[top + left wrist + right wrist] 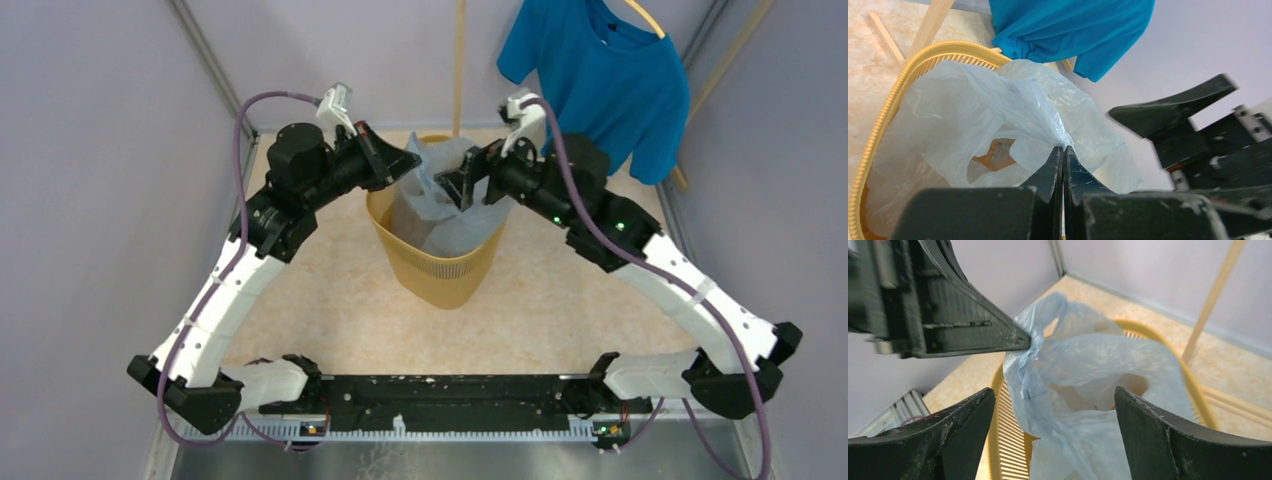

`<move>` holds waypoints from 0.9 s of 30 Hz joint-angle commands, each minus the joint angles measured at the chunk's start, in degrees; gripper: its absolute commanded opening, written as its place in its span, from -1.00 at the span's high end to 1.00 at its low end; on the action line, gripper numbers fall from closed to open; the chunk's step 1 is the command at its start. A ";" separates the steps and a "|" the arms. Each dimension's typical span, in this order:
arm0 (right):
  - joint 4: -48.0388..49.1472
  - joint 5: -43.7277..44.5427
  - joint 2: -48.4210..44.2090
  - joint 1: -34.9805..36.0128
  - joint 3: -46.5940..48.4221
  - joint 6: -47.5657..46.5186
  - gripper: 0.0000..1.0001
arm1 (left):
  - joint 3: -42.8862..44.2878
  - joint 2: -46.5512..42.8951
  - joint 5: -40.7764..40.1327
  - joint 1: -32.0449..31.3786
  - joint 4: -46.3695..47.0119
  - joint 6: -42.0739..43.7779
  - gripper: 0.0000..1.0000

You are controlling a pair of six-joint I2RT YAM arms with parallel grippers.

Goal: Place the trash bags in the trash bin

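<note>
The trash bag [440, 205], pale blue and crinkled, is seen stuffed into the mouth of the trash bin [440, 278], with its upper part bulging above the bin's rim. A gathered fold of the film over the bin's left side is pinched by the left pincer [412, 158], whose jaws are pressed fully together on it. Over the bin's right side the right pincer [1054, 392] is held with its jaws spread wide, and nothing is gripped by it. The bin is stood upright on the desk [320, 300]. Behind the bin, to the right, a blue T-shirt [600, 80] is hung.
</note>
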 commanded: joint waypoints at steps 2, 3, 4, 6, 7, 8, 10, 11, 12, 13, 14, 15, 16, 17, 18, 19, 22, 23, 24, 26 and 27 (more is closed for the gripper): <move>0.38 6.39 -5.90 0.40 -0.49 -2.64 -0.69 | -4.27 -4.96 5.17 1.39 7.07 1.38 1.00; -0.22 6.10 -5.28 0.38 -0.10 -3.49 -0.54 | -4.83 -5.56 5.25 1.49 7.39 1.10 1.00; -0.98 4.84 -4.35 0.40 0.70 -4.33 -0.40 | -5.18 -5.77 5.44 1.56 7.68 1.03 1.00; -2.18 -0.58 -2.52 0.38 2.48 -6.71 -0.23 | -5.09 -6.02 5.51 1.63 7.47 0.99 1.00; -2.40 -4.00 -1.80 0.46 2.81 -7.89 -0.22 | -4.83 -6.07 5.57 1.66 7.36 1.01 1.00; -2.64 -6.62 -1.18 0.72 3.04 -9.26 -0.23 | -4.60 -5.99 5.68 1.67 7.31 1.07 1.00; -3.07 -10.01 -0.27 1.77 3.12 -12.42 -0.26 | -4.14 -5.77 5.82 1.75 7.05 1.05 1.00; -3.04 -10.57 -0.06 2.51 2.90 -14.04 -0.28 | -3.86 -5.63 6.06 1.68 6.99 1.07 1.00; -2.86 -10.46 0.18 3.03 2.52 -15.04 -0.29 | -3.63 -5.55 6.13 1.67 6.90 1.05 1.00; -2.87 -9.90 0.59 3.25 2.33 -15.66 -0.29 | -3.38 -5.34 6.27 1.70 6.75 1.03 1.00; -3.03 -9.18 1.04 3.32 2.34 -16.13 -0.26 | -3.23 -5.33 6.46 1.67 6.62 1.10 1.00; -3.34 -8.21 1.45 3.43 2.38 -16.54 -0.19 | -3.19 -5.23 6.53 1.70 6.57 1.13 1.00; -3.55 -7.14 1.67 3.38 2.31 -16.83 -0.12 | -3.18 -5.28 6.53 1.76 6.46 1.17 1.00; -3.42 -6.13 1.75 3.37 2.07 -17.02 -0.04 | -3.18 -5.39 6.58 1.84 6.30 1.26 1.00; -2.91 -5.16 1.65 3.37 1.66 -17.04 0.04 | -3.18 -5.52 6.63 1.77 6.15 1.43 1.00; -2.15 -4.38 1.52 3.37 1.02 -16.85 0.12 | -3.18 -5.68 6.45 1.80 6.02 1.71 1.00; -0.04 -3.43 0.95 3.37 -0.41 -15.74 0.44 | -2.97 -5.98 5.65 1.76 5.08 3.28 1.00; 0.76 -3.12 0.66 3.41 -0.94 -15.22 0.54 | -2.62 -6.06 5.12 1.78 4.30 4.04 1.00; 1.55 -2.91 0.29 3.33 -1.43 -14.76 0.62 | -2.06 -6.22 4.30 1.79 3.45 4.93 1.00; 2.95 -2.88 -0.43 3.37 -2.57 -13.93 0.69 | -1.76 -6.75 2.81 1.77 2.08 6.52 1.00; 3.36 -3.15 -0.79 3.32 -2.75 -13.57 0.70 | -1.71 -7.06 1.86 1.80 1.39 7.21 1.00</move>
